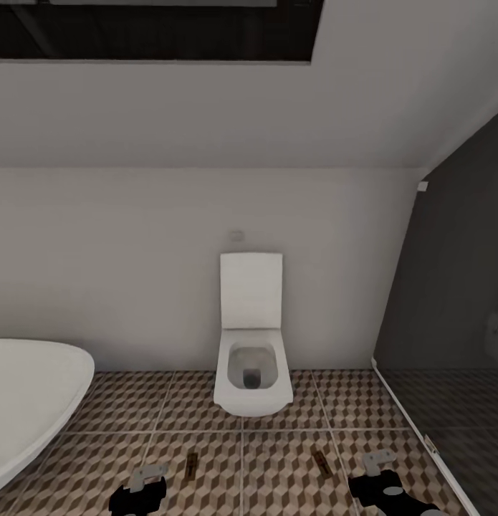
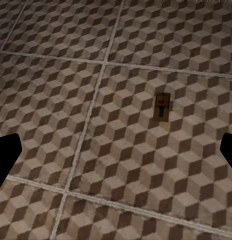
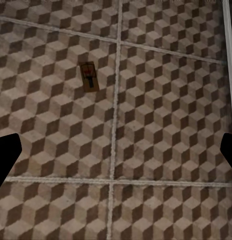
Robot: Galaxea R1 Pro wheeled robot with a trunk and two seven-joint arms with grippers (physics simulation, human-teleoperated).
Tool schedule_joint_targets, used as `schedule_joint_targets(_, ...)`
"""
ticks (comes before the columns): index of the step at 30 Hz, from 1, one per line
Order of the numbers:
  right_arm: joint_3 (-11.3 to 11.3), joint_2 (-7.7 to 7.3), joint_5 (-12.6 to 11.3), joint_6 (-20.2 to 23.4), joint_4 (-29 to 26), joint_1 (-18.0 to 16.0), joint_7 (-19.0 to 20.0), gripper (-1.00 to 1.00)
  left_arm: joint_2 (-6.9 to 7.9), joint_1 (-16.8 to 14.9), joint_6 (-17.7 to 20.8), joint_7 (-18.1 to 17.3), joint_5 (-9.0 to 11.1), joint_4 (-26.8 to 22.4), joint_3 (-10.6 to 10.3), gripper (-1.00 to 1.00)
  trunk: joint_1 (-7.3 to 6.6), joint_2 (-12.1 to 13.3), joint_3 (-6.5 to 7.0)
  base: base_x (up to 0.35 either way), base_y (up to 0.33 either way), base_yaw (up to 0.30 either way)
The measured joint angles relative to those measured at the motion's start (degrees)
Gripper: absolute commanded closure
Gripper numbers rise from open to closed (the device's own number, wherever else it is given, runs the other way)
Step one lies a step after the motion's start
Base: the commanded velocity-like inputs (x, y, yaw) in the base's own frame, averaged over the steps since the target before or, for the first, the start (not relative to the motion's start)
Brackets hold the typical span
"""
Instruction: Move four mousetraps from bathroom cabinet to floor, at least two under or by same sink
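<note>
Done: two mousetraps lie flat on the bathroom floor (image 1: pixel 277 473), one (image 1: pixel 192 464) at 7 o'clock of the toilet (image 1: pixel 251 358), the other (image 1: pixel 321 461) at 5 o'clock.
Left: two more by my count; no cabinet in sight.
Left gripper (image 1: pixel 147 479): open, empty, hovering over the tiles.
Right gripper (image 1: pixel 375 464): open, empty.
Around: sink (image 1: pixel 30 401) at 9 o'clock, dark shower glass (image 1: pixel 449 301) at 3 o'clock.
Obstacles: none between the traps.

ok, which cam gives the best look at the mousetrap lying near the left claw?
Left wrist view: the mousetrap lies flat on the bathroom floor, with wire and red mark readable. Head view shows it as a thin dark sliver beside the left claw. Right wrist view shows another trap.
</note>
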Motion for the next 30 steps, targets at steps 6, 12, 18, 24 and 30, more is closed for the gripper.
schedule_joint_targets(6, 0.00, -0.01, 0.03, 0.00, 0.00, 0.00, 0.00, -1.00, 0.00, 0.00, 0.00, 0.00, 0.00, 0.00, 0.00, -1.00, -1.32, 2.41, 1.08, 0.000, 0.000, 0.000)
schedule_joint_targets(12, 0.00, -0.02, 0.01, 0.00, 0.00, 0.00, 0.00, -1.00, 0.00, 0.02, 0.00, -0.03, 0.00, 0.00, 0.00, -1.00, -2.64, 4.81, 2.16, 0.000, 0.000, 0.000)
schedule_joint_targets(18, 0.00, -0.02, 0.01, 0.00, 0.00, 0.00, 0.00, -1.00, 0.00, 0.02, 0.00, -0.05, 0.00, 0.00, 0.00, -1.00, -3.95, 7.22, 3.23, 0.000, 0.000, 0.000)
schedule_joint_targets(24, 0.00, -0.01, 0.02, 0.00, 0.00, 0.00, 0.00, -1.00, 0.00, 0.04, 0.00, -0.05, 0.00, 0.00, 0.00, -1.00, -5.27, 9.63, 4.31, 0.000, 0.000, 0.000)
schedule_joint_targets(30, 0.00, 0.00, 0.02, 0.00, 0.00, -0.01, 0.00, -1.00, 0.00, 0.04, 0.00, -0.05, 0.00, 0.00, 0.00, -1.00, -6.59, 12.04, 5.39, 0.000, 0.000, 0.000)
